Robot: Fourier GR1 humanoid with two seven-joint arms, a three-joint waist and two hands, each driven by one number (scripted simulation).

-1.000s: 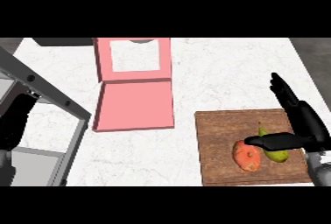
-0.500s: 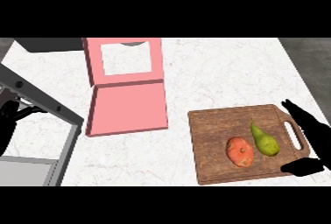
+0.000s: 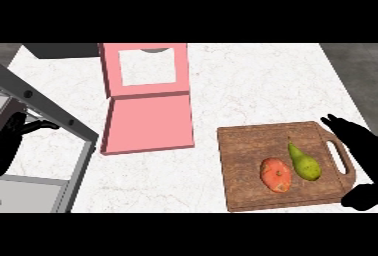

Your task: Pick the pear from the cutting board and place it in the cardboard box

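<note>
On cutting board (image 3: 251, 142): pear (image 3: 303, 163) touching orange fruit (image 3: 276, 175). Right hand (image 3: 358, 145) beside board's handle edge, fingers spread, holding nothing. Risk: grasp nudges neighbour fruit, pear rolls. Pink cardboard box (image 3: 148, 122) well left of board.

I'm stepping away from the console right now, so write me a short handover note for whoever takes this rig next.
Right hand: open, holding nothing, at the right edge of the cutting board beside its handle slot; not touching the pear.
Left hand: at the view's left edge, away from the work; whether it is open or shut cannot be told.
Pear: lying on the board, next to an orange-red fruit.
Cardboard box: pink, lid open, on the counter to the left of the board, nothing visible inside.
Done: nothing; pear not yet grasped.
Left: grasp the pear, carry it left, set it in the box.
</note>
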